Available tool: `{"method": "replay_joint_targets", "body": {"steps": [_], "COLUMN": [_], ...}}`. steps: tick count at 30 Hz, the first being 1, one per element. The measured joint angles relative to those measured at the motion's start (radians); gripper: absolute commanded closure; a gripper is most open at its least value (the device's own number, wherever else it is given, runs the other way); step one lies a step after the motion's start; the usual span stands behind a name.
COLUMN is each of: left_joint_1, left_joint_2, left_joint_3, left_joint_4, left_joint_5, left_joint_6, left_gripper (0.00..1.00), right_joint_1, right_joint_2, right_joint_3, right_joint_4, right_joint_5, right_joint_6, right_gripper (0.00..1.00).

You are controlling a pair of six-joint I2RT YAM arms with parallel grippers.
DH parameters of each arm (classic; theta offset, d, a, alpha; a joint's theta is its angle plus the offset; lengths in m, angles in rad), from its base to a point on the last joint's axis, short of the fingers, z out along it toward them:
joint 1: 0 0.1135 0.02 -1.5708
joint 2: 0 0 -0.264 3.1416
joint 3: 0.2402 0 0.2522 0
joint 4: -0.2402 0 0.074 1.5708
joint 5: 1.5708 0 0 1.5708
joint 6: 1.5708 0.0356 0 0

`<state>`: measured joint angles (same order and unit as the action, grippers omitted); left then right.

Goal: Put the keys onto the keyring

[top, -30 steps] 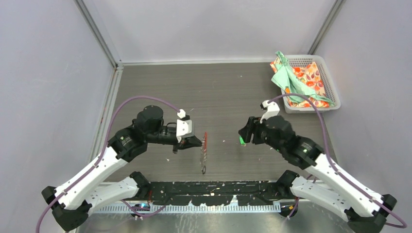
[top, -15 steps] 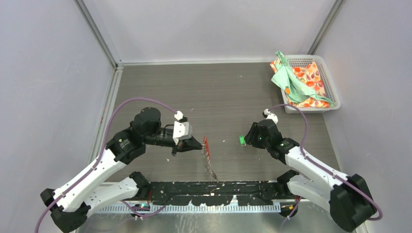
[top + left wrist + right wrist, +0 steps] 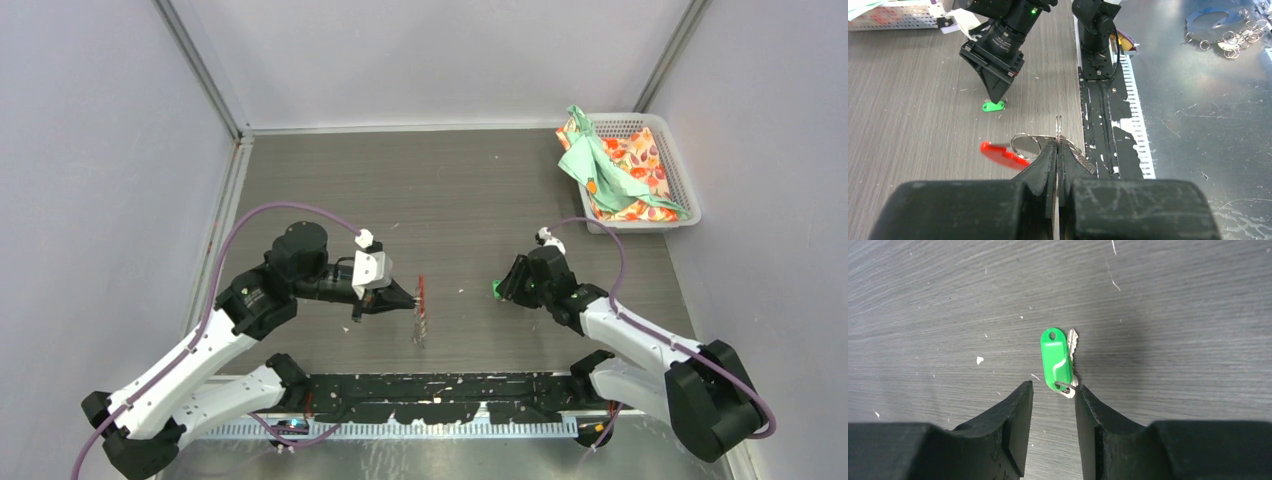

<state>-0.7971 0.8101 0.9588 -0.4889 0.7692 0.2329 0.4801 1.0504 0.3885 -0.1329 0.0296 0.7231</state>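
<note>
Your left fingers are clamped tight on the keyring. Your right fingers stand part open, gripping nothing, straddling the green-tagged key on the table.

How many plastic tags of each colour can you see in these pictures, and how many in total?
Red: 1, the red tab on the keyring that is pinched in the left gripper.
Green: 1, the green tag on the key that lies on the table.
Total: 2
</note>
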Motion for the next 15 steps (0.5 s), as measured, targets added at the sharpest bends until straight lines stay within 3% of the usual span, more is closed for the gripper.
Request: {"method": "replay_joint_targets", "body": {"steps": [11, 15], "left_joint_1": [0.0, 0.0], "left_joint_2": [-0.023, -0.023], "left_joint_3": [0.0, 0.0], "left_joint_4": [0.006, 0.007], "left_joint_5": [0.0, 0.0], "left_joint_6": [-0.016, -0.018], "left_gripper": [1.0, 1.0], "right_joint_1": [0.0, 0.0], "right_joint_2": [-0.053, -0.062], "right_joint_3": [-0.085, -0.087], "right_joint_4": [0.005, -0.003], "right_joint_5": [-0.055, -0.051], "right_joint_6": [0.048, 0.049], "right_gripper": [0.71, 0.48]}}
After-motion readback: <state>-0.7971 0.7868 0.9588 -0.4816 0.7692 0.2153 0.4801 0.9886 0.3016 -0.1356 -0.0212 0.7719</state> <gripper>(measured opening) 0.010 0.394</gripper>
